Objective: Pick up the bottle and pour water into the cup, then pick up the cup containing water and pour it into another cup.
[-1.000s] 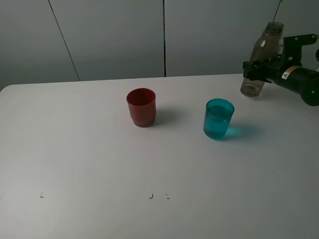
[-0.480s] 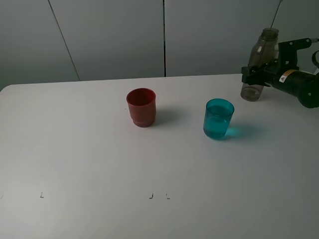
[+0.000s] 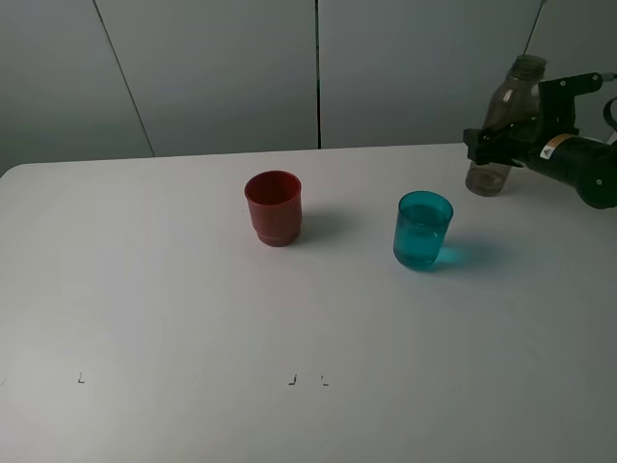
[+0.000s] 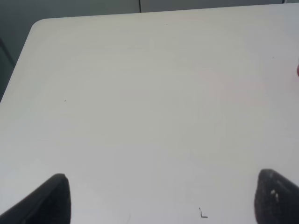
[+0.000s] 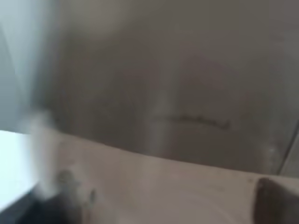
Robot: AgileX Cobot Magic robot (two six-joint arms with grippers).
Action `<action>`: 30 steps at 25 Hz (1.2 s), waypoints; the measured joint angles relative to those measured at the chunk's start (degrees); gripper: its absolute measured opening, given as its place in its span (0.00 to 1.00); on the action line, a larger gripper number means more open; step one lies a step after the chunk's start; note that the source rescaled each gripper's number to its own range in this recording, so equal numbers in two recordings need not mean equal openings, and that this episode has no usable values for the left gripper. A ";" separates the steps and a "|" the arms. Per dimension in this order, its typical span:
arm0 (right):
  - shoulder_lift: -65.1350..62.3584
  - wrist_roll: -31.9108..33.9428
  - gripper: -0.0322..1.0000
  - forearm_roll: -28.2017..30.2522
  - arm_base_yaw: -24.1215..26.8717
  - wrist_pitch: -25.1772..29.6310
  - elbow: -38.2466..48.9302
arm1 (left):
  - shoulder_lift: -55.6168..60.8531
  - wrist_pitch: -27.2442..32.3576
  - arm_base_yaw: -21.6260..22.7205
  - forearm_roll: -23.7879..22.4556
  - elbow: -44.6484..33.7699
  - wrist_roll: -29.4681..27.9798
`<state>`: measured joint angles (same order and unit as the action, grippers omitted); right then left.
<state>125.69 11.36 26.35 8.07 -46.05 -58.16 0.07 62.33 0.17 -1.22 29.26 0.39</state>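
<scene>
The smoky grey-brown bottle (image 3: 504,114) stands upright at the table's back right. My right gripper (image 3: 488,143) is opening around its lower body. In the right wrist view the bottle (image 5: 163,93) fills the frame as a blur between the fingers. The teal tumbler (image 3: 422,231) holds water and stands right of centre, in front and to the left of the bottle. The dark red cup (image 3: 274,207) stands upright to the tumbler's left. My left gripper (image 4: 161,200) is open and empty over bare table near the left side. It does not show in the exterior view.
The white table (image 3: 193,318) has small black marks (image 3: 291,380) near the front. A grey panelled wall (image 3: 222,68) runs behind the table's back edge. The table's left corner (image 4: 37,25) shows in the left wrist view.
The right gripper has brought the bottle from a raised, tilted pose to upright at the back right. The cups have not moved.
</scene>
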 joint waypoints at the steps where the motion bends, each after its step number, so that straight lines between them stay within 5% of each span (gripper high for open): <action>1: 0.00 0.45 0.88 0.00 0.00 0.00 -0.13 | 0.00 0.00 0.00 0.00 0.00 0.00; 4: 0.00 2.26 0.99 0.00 0.00 0.00 -0.13 | 0.00 0.00 0.00 0.00 0.00 0.00; 12: -2.38 6.12 0.99 4.01 0.00 4.57 -0.13 | 0.00 0.00 0.00 0.00 0.00 -0.39; 30: -14.74 7.20 1.00 1.08 0.00 6.19 15.42 | 0.00 0.00 0.00 0.00 0.00 0.00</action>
<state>110.95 18.55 27.43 8.07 -39.86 -42.74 0.07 62.33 0.17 -1.22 29.26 0.39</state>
